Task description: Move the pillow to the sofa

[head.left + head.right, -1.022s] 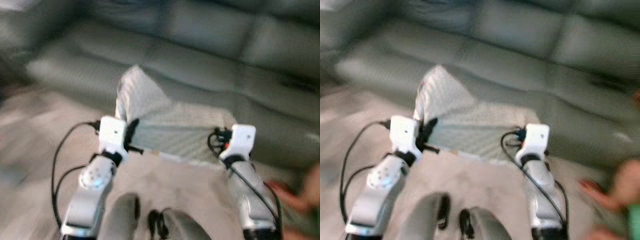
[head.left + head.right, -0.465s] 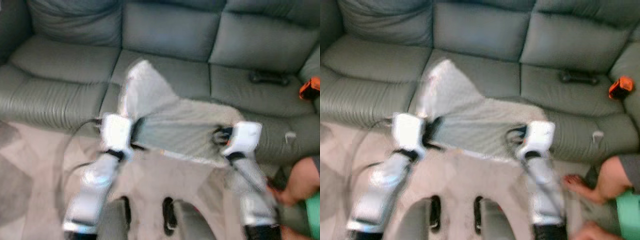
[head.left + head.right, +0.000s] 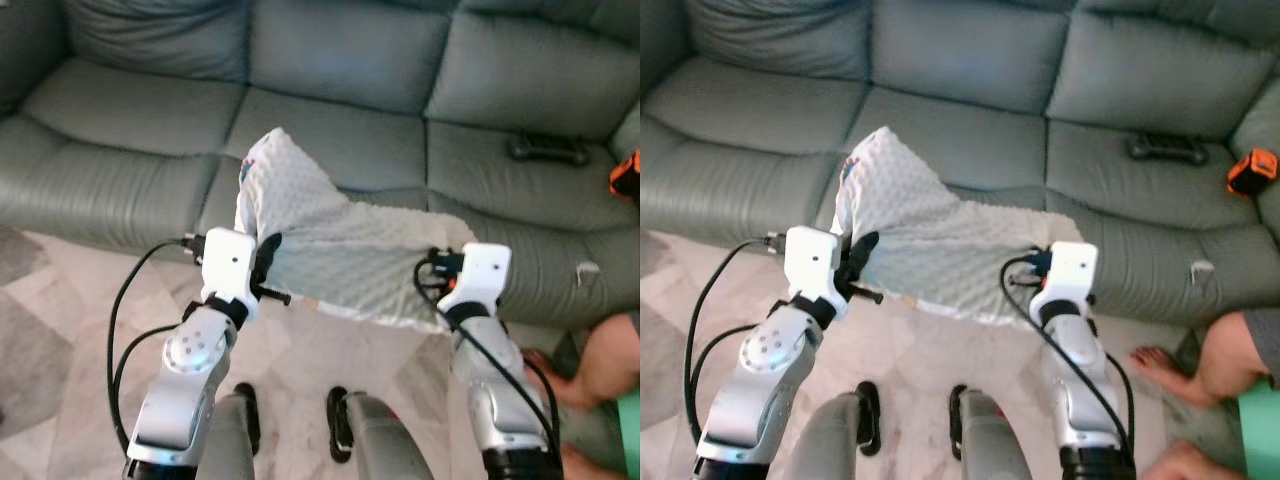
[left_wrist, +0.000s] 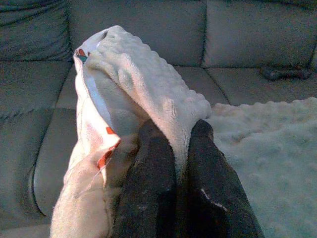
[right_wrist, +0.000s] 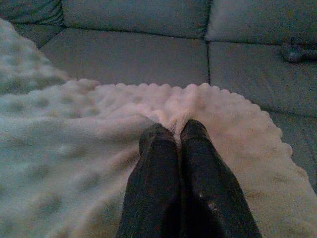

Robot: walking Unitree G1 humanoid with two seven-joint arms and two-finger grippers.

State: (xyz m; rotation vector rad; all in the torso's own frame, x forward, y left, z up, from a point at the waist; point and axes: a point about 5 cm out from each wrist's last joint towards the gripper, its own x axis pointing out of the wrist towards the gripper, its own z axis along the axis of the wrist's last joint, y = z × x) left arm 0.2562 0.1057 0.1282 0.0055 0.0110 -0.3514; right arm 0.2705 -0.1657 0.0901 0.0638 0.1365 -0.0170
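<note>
Pillow: the soft bumpy pillow (image 3: pixel 345 255) hung between both grippers, its far part over the sofa (image 3: pixel 330 60) seat edge
Left gripper (image 4: pixel 181 144): fingers pinched tight on one corner
Right gripper (image 5: pixel 176 134): fingers squeezed shut on a fold
Risk: the thin pinches might slip, so the pillow could drop on the floor (image 3: pixel 60 300)
Nearby: probably a person's foot (image 3: pixel 1160 365), which could get bumped

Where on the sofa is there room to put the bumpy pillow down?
The pillow, pinched by the left gripper and right gripper, hangs over the middle seat cushion, which is bare. The left seat cushion is bare too. The right seat is more crowded: a black controller and an orange object.
</note>
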